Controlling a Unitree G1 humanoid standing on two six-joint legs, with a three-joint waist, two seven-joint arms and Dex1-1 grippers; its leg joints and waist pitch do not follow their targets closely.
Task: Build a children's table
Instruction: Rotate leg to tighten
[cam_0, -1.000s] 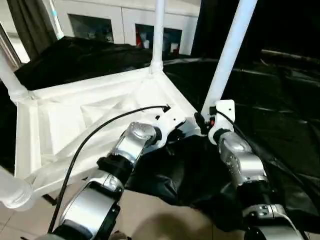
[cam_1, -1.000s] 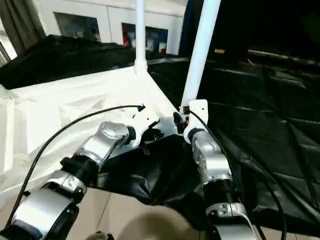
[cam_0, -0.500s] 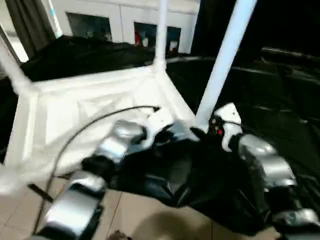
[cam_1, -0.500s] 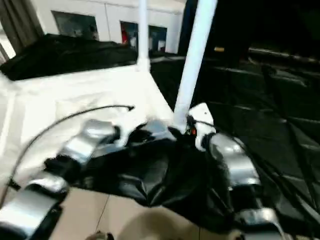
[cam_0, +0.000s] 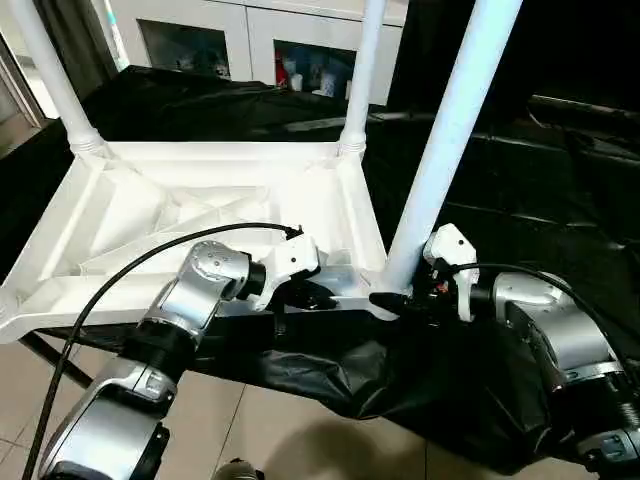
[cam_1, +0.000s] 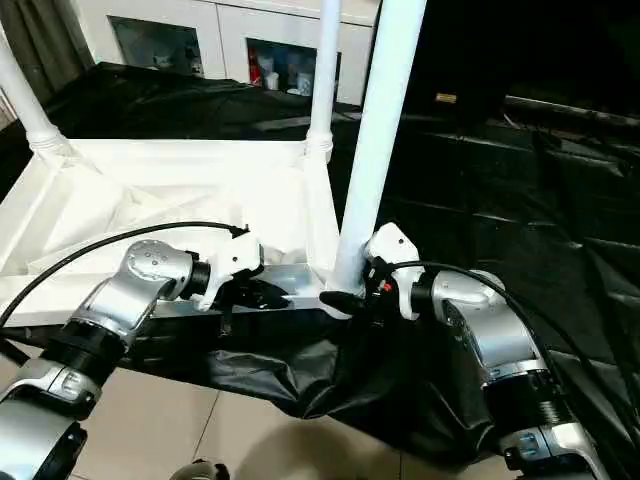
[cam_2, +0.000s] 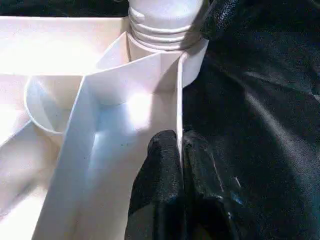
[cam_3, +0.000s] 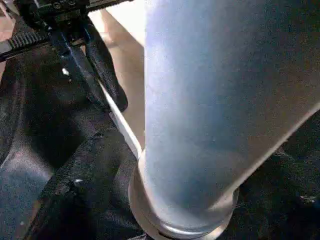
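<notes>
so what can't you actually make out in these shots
- Upper ends of the legs: cut off by the top edge in both eye views.
- Right gripper: whether it has hold of the near leg yet is unclear.
- Fourth corner of the tabletop: runs off the left edge of the eye views.

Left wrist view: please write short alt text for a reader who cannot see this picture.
Two black fingers of the left gripper pinch the thin white side wall of the upside-down table top, shut on its rim. Beyond them, the ribbed base of a white leg sits in the corner socket, with black sheeting beside the wall.
</notes>
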